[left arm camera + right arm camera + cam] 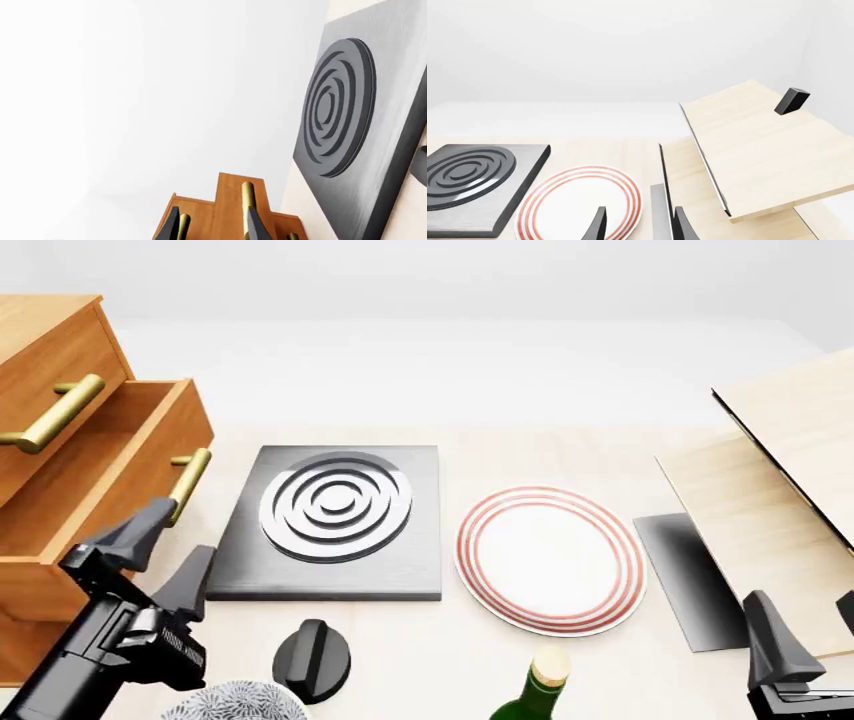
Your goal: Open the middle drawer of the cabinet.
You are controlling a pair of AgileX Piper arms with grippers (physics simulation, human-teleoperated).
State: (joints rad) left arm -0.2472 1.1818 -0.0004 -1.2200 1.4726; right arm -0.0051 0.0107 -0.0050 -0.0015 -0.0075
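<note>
At nine o'clock stands the cabinet (40, 340), its middle drawer (114, 490) pulled out toward the table centre, the brass handle (190, 483) on its front. The left gripper (171, 555), at seven to eight o'clock, has its fingers spread just beside that drawer front, below the handle. Near the centre lies a grey hob (334, 525) with raised rings; at four o'clock from it sits a red-rimmed plate (550, 558). A black knob (311, 660) and a green bottle (534, 695) sit toward six o'clock. Pale boards (781, 500) lean at three o'clock, and the right gripper (801, 650) shows at five, only partly in frame.
</note>
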